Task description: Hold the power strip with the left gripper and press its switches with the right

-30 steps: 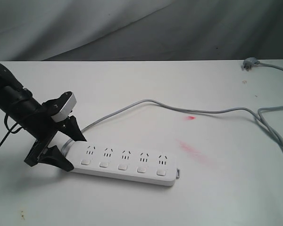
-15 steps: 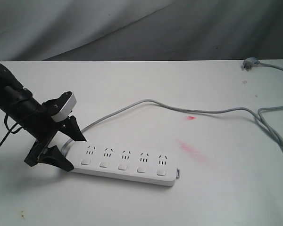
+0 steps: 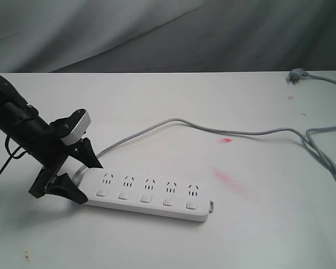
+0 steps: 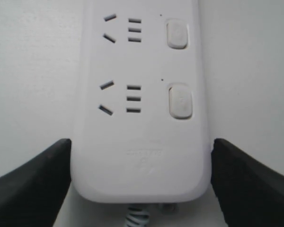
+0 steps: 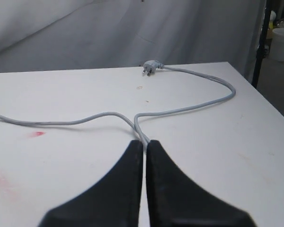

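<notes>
Exterior view: the power strip (image 3: 148,193) lies flat at the near left of the surface (image 3: 157,246), its left end held by the left tool (image 3: 89,182).
That tool is clamped across the strip's width, a finger on each long side. The right tool (image 5: 145,143), fingers together on nothing, is held well above the table. The strip looks like light, stiff, smooth plastic, likely to slide under a push, so hold the narrow end clear of the switches (image 3: 146,198). Faint raised lettering near that end is too blurred to read.
</notes>
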`<state>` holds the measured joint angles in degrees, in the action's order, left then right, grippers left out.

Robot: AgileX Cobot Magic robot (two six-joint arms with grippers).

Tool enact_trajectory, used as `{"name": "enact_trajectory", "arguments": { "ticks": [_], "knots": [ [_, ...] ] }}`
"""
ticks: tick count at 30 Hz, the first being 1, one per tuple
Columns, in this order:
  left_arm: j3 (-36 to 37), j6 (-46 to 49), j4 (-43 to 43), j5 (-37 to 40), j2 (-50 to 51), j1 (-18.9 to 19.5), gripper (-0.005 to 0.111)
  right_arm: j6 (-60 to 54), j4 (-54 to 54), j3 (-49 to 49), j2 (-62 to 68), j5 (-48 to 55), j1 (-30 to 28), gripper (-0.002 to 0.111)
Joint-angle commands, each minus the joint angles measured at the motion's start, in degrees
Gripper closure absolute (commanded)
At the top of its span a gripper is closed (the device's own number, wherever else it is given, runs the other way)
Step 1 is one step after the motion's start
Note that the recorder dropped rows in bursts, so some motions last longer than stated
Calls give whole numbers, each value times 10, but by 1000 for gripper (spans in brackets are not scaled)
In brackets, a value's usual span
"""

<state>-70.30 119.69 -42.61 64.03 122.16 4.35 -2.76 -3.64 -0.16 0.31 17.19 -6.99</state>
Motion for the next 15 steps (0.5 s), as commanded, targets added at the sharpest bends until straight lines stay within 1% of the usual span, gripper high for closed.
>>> {"name": "enact_trajectory", "arguments": {
  "ticks": [1, 3, 6, 11, 12, 13, 15],
  "knots": [
    [-3, 3, -4, 2, -1, -4, 71, 8, -11, 2, -3, -110, -4, 105],
    [-3, 3, -4, 2, -1, -4, 71, 8, -40, 2, -3, -190, -4, 105],
    [-3, 3, -4, 2, -1, -4, 71, 8, -44, 2, -3, -282, -4, 105],
    [-3, 3, -4, 2, -1, -4, 71, 16, -44, 2, -3, -355, -4, 105],
    [-3, 3, -4, 2, -1, -4, 71, 38, -47, 2, -3, -377, -4, 105],
    [-3, 3, -4, 2, -1, -4, 71, 89, -62, 2, -3, -399, -4, 105],
    [-3, 3, -4, 2, -1, -4, 71, 262, -95, 2, -3, -447, -4, 105]
  ]
}}
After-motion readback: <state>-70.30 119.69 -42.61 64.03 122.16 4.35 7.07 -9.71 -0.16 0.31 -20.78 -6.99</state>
